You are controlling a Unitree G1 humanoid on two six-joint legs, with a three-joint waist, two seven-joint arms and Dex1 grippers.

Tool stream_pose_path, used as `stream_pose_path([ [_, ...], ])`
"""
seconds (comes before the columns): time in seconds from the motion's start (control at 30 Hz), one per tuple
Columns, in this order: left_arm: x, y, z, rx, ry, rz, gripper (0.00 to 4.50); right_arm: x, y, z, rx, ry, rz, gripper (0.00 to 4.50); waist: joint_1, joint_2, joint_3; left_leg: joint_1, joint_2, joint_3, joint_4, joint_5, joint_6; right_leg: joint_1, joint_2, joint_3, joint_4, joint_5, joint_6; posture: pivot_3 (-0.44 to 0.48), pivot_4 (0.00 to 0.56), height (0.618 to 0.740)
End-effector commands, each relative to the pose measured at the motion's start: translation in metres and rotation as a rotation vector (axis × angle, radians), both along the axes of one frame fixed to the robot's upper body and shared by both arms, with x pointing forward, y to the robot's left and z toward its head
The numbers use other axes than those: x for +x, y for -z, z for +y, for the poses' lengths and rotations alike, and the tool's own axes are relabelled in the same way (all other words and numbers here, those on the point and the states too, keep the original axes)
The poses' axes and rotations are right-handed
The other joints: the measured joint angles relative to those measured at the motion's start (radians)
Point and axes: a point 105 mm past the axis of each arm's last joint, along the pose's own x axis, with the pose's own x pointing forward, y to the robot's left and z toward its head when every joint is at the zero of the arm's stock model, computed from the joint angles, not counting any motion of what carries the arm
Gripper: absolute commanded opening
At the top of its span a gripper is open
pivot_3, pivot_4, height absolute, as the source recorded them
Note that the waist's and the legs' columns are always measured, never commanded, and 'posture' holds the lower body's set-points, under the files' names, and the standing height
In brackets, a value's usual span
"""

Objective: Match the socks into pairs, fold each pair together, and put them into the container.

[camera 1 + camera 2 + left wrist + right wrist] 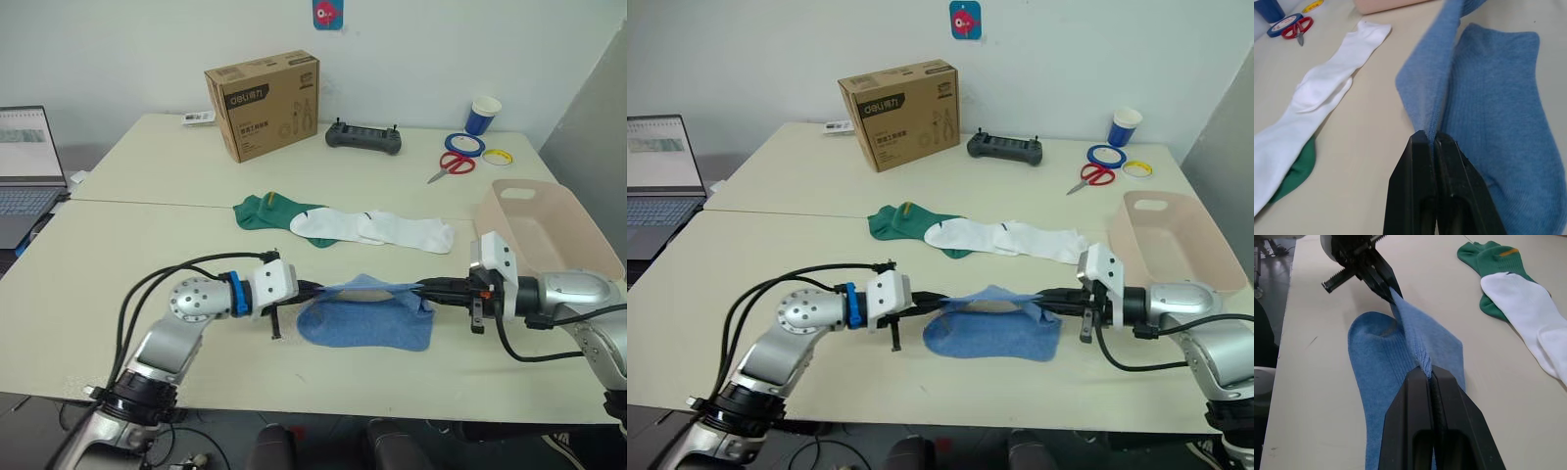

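My left gripper (318,290) and my right gripper (423,288) are each clamped on an end of the upper blue sock (372,285), lifted over the lower blue sock (367,326). White socks (377,228) and a green sock (263,210) lie at twelve o'clock; the container (578,227) at two.

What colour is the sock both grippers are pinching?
Light blue sock, clearest in the right wrist view.
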Motion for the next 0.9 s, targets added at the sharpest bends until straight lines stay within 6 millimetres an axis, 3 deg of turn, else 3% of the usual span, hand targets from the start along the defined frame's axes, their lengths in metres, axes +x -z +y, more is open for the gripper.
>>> stream_pose_path([
  [0.03,-0.012,-0.027,0.002,-0.034,0.064,0.009,0.01,0.000,-0.014,-0.005,-0.010,-0.017,-0.035,0.00,0.000,0.000,0.000,0.000,0.000,0.000,0.000,0.000,0.000,0.000,0.000,0.000,0.000,0.000,0.000,0.000,0.150,0.740],
  [0.33,-0.043,-0.033,-0.010,-0.070,0.148,0.220,0.01,-0.021,-0.015,-0.010,-0.032,-0.078,0.094,0.00,0.000,0.000,0.000,0.000,0.000,0.000,0.000,0.000,0.000,0.000,0.000,0.000,0.000,0.000,0.000,0.000,0.150,0.740],
  [0.6,-0.066,-0.012,-0.010,-0.019,0.173,0.421,0.01,-0.045,-0.010,-0.007,-0.047,-0.133,0.216,0.00,-0.001,0.000,0.000,0.000,0.000,-0.001,0.000,0.000,0.000,0.000,0.000,0.000,0.000,0.000,0.000,0.000,0.150,0.740],
  [0.77,-0.073,-0.010,-0.010,-0.032,0.177,0.509,0.01,-0.055,0.000,-0.008,-0.062,-0.137,0.268,0.00,0.000,0.000,0.000,0.000,0.000,0.000,0.000,0.000,0.000,0.000,0.000,0.000,-0.001,0.000,0.000,0.000,0.150,0.740],
  [0.9,-0.067,-0.005,-0.010,-0.018,0.152,0.524,0.01,-0.051,0.004,-0.006,-0.041,-0.122,0.273,0.00,0.000,0.000,0.000,0.000,0.000,-0.001,0.000,0.000,0.000,0.000,0.000,0.000,-0.001,0.000,0.000,0.000,0.150,0.740],
])
